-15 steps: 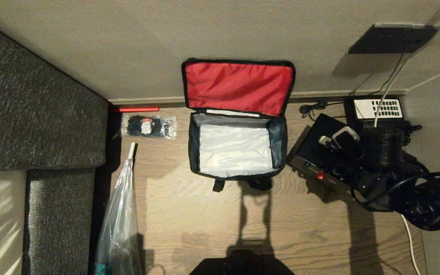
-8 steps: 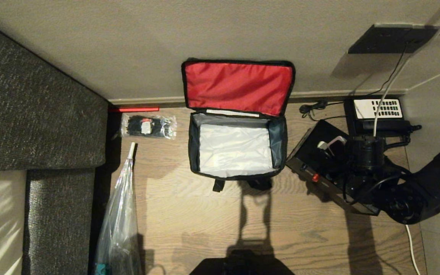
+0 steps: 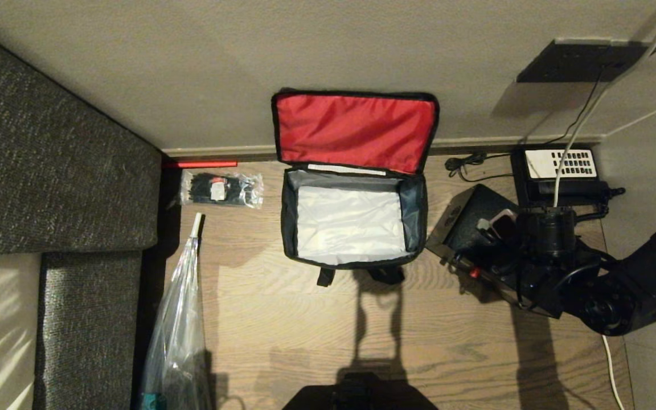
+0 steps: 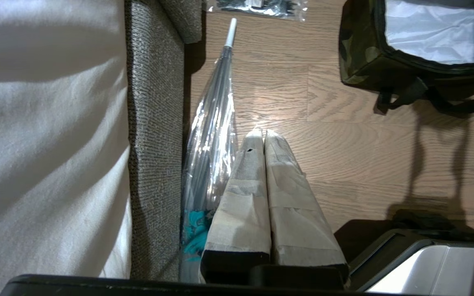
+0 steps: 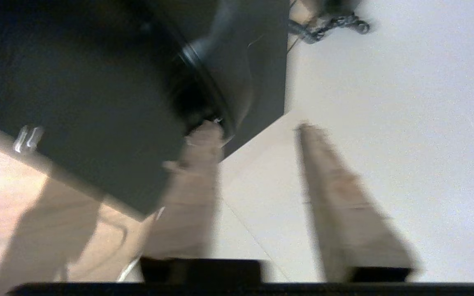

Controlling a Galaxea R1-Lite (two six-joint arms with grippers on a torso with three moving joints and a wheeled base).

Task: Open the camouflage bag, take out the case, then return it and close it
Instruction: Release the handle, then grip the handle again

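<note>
The camouflage bag [image 3: 353,228] stands open on the wooden floor, its red-lined lid [image 3: 355,130] leaning back against the wall. Its white-lined inside is empty, and its camouflage side [image 4: 360,53] shows in the left wrist view. The case [image 3: 464,219], flat and black with a small red latch [image 3: 474,273], lies on the floor right of the bag, partly under my right arm. My right gripper [image 3: 496,223] hovers over it, open [image 5: 257,128]. One fingertip [image 5: 206,131] is at the case's [image 5: 97,102] edge, with nothing between the fingers. My left gripper [image 4: 260,133] is shut and empty, parked above the floor.
A black desk telephone [image 3: 561,163] with cables [image 3: 464,162] sits by the wall behind the case. A clear packet of black ties [image 3: 221,188] and a wrapped umbrella [image 3: 183,319] lie left of the bag, beside a grey sofa [image 3: 49,171].
My right gripper's fingers have spread apart and no longer pinch the case. The right arm has moved lower, and the case stays on the floor beside the bag.
</note>
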